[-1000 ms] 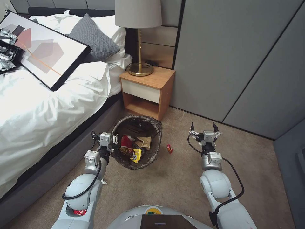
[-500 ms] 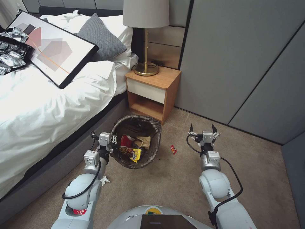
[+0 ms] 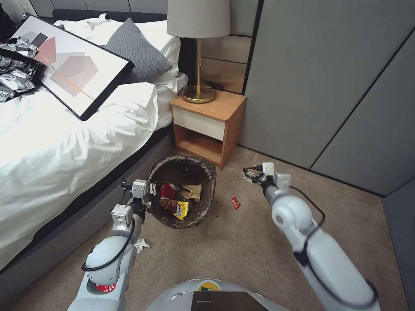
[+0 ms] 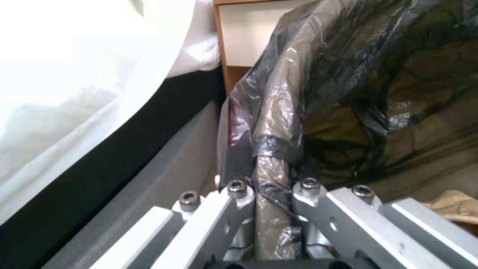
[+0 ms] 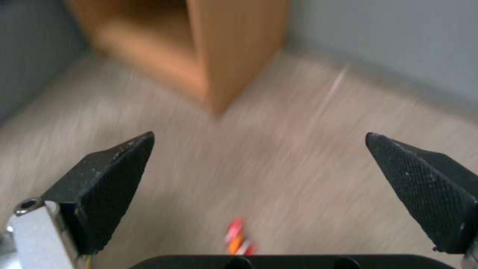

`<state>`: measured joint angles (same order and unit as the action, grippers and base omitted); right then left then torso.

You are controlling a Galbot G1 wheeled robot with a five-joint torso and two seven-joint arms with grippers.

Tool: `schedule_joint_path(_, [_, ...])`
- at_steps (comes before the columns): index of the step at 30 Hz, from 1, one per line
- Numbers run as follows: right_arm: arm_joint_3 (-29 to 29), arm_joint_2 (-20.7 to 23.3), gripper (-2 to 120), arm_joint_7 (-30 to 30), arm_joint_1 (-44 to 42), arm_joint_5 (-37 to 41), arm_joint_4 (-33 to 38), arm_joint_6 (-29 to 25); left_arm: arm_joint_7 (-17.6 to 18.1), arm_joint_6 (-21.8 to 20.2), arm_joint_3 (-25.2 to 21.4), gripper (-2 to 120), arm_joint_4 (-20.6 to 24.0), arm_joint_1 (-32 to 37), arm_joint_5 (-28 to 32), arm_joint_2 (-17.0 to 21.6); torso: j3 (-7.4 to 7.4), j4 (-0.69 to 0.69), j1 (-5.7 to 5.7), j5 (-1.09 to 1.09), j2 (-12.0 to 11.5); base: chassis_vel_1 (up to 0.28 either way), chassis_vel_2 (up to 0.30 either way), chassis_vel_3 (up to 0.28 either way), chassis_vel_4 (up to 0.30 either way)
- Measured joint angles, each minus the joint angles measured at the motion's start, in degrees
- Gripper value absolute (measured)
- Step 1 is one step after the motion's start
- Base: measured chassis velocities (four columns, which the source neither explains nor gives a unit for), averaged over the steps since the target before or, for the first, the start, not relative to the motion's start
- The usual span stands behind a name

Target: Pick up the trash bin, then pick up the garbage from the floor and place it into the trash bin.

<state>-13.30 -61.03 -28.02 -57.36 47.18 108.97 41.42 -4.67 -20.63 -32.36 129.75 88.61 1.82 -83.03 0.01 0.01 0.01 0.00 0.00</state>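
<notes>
The trash bin [image 3: 209, 196], lined with a dark bag, is held up over the carpet beside the bed. It holds a red packet, a brown paper bag and a yellow wrapper. My left gripper [image 3: 149, 190] is shut on its near-left rim; the left wrist view shows the bagged rim [image 4: 279, 112] clamped in the left gripper [image 4: 271, 190]. One piece of garbage, a small red packet [image 3: 235, 203], lies on the floor right of the bin. My right gripper [image 3: 250, 173] hangs just beyond it. It is open in the right wrist view [image 5: 259, 149], with the packet [image 5: 238, 239] below it.
A wooden nightstand [image 3: 207, 125] with a brass lamp [image 3: 198, 93] stands behind the bin, and grey wall panels [image 3: 328, 86] run to the right. The bed [image 3: 65, 142] is at the left with a framed picture on it. A white crumpled scrap [image 3: 142, 245] lies by my left arm.
The camera shifted between the first two frames. Since then my right arm has swung forward and to the left, over the floor near the red packet. The bin has moved slightly left.
</notes>
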Motion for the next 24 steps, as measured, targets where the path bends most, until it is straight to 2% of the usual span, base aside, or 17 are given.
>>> schedule_joint_path(2, [3.6,-0.2,100,-0.6,5.6,6.1,-6.6,1.5,0.0,0.0,-0.1,2,0.0,0.1,-0.1,-0.1,0.0,-0.01,0.0,0.0,0.0,0.0,0.0,0.0,0.0])
schedule_joint_path(3, [3.6,-0.2,100,-0.6,5.6,6.1,-6.6,1.5,0.0,0.0,-0.1,2,0.0,0.1,-0.1,-0.1,0.0,-0.01,0.0,0.0,0.0,0.0,0.0,0.0,0.0])
schedule_joint_path(5, [8.4,-2.8,100,-0.3,11.6,9.0,-15.3,1.7,0.0,0.0,-0.1,2,0.1,0.3,-0.2,-0.2,0.0,-0.01,0.0,0.0,0.0,0.0,0.0,0.0,0.0])
schedule_joint_path(6, [9.9,-4.3,100,0.1,13.2,9.3,-18.4,1.7,0.0,0.0,-0.1,2,0.2,0.3,-0.3,-0.3,0.0,0.0,0.0,0.0,0.0,0.0,0.0,0.0,0.0])
schedule_joint_path(7, [9.9,-4.3,100,0.1,13.2,9.3,-18.4,1.7,0.0,0.0,-0.1,2,0.2,0.3,-0.3,-0.3,0.0,0.0,0.0,0.0,0.0,0.0,0.0,0.0,0.0])
schedule_joint_path(10, [12.2,-9.8,100,2.4,14.7,6.4,-27.0,1.5,-0.2,0.0,-0.1,2,0.5,0.2,-0.4,-0.3,0.0,0.02,0.0,0.0,0.0,0.0,0.0,0.0,0.0])
schedule_joint_path(14, [11.8,-12.4,100,4.7,12.6,1.7,-30.6,1.3,-0.2,-0.1,-0.3,2,0.5,0.0,-0.4,-0.2,0.0,-0.01,0.0,0.0,0.0,0.0,0.0,0.0,0.0])
schedule_joint_path(24, [9.9,-13.1,100,5.4,8.8,-5.5,-34.2,1.0,-0.5,0.3,0.0,2,-0.8,-0.2,-0.6,-0.2,-0.01,-0.02,0.0,-0.01,0.0,0.0,0.0,0.0,0.0])
